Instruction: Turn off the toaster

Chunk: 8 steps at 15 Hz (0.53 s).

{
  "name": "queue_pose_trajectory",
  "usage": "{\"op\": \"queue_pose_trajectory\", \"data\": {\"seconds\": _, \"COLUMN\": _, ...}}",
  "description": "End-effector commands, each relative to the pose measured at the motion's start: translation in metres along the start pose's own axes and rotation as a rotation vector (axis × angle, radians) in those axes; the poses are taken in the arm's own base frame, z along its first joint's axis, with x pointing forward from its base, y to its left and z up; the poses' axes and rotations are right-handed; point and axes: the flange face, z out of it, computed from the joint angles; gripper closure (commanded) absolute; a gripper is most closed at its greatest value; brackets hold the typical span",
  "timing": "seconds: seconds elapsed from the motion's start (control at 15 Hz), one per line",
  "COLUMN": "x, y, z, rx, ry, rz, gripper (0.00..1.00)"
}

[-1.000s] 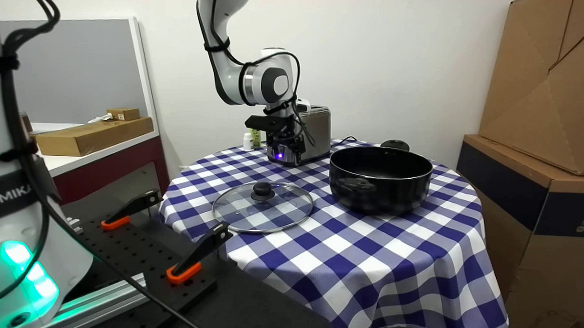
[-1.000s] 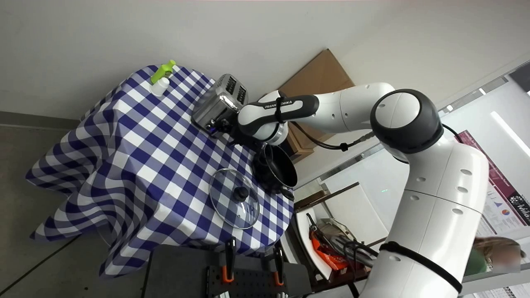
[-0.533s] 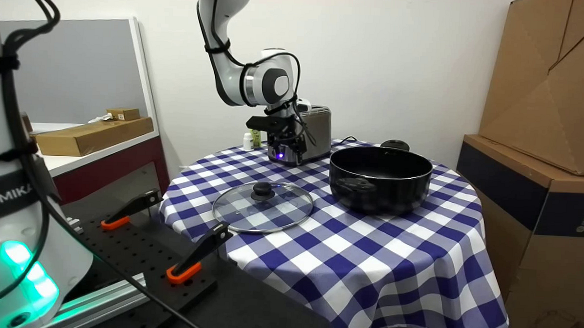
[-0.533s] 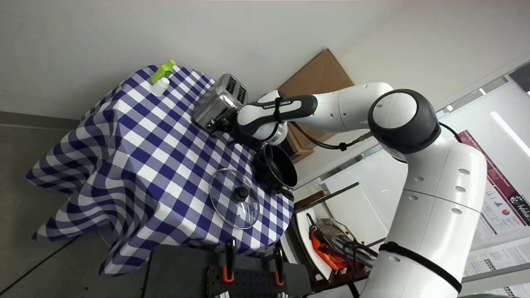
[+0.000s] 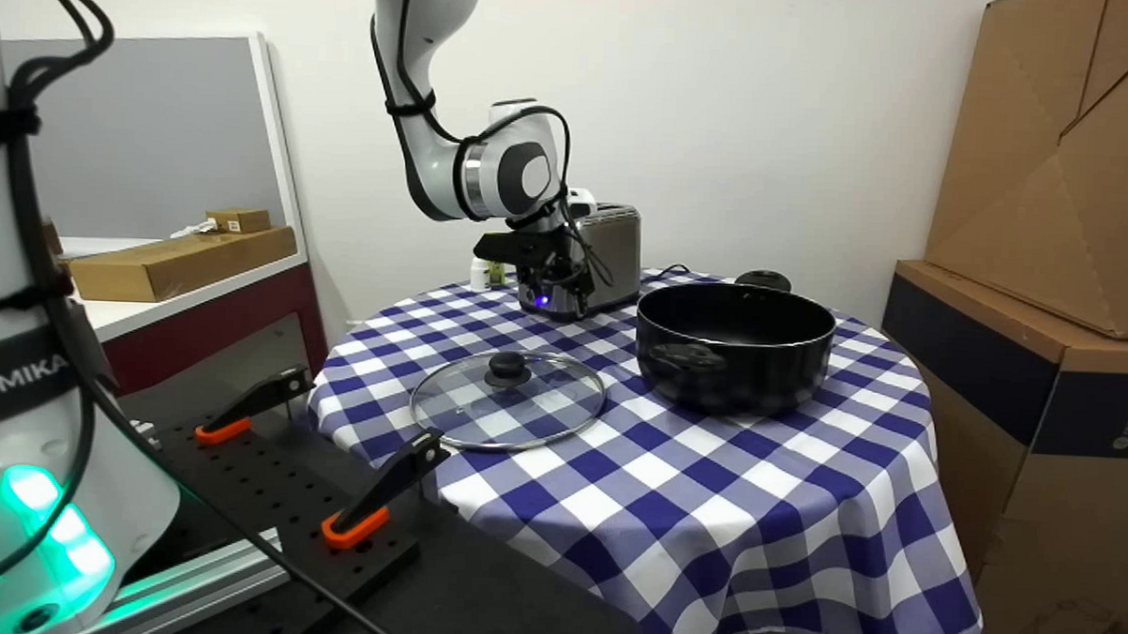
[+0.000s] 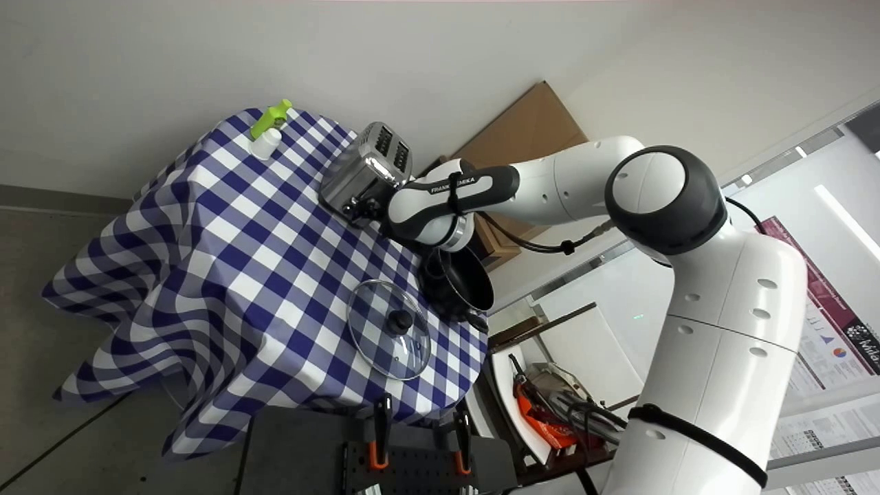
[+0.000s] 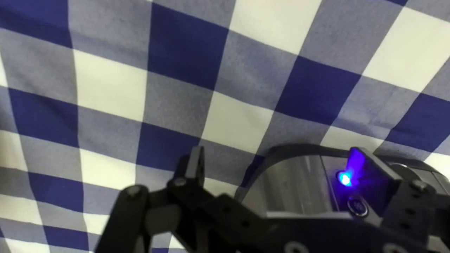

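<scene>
We see the toaster [image 6: 357, 177] just beside our hand [image 7: 277, 156], on the bench [image 5: 670, 518]. Our hand is spread, its fingers [image 7: 378, 177] well apart, one of them by the toaster's lit blue light [image 7: 345, 179]; whether they touch, we cannot tell. Well apart from the hand, we see the lid [image 5: 523, 416] and the black pot [image 5: 749, 380].

An exterior view looks past the robot's base [image 5: 82, 539] across the tablecloth [image 5: 643, 470]; an exterior view, down past the arm [image 6: 729, 302]. Both share toaster [image 6: 355, 176] and pot [image 5: 735, 379]. The wrist view faces down, close up.
</scene>
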Motion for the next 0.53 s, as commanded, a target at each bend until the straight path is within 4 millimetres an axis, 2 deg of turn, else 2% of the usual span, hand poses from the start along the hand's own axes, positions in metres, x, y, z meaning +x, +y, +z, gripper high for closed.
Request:
{"op": "queue_pose_trajectory", "data": {"seconds": 0.0, "x": -0.013, "y": 0.003, "z": 0.005, "rx": -0.004, "ry": 0.081, "rz": -0.036, "gripper": 0.0}}
{"op": "queue_pose_trajectory", "data": {"seconds": 0.27, "x": -0.021, "y": 0.006, "z": 0.008, "rx": 0.013, "ry": 0.028, "rz": -0.027, "gripper": 0.0}}
{"op": "queue_pose_trajectory", "data": {"seconds": 0.47, "x": -0.023, "y": 0.009, "z": 0.005, "rx": 0.017, "ry": -0.111, "rz": -0.021, "gripper": 0.0}}
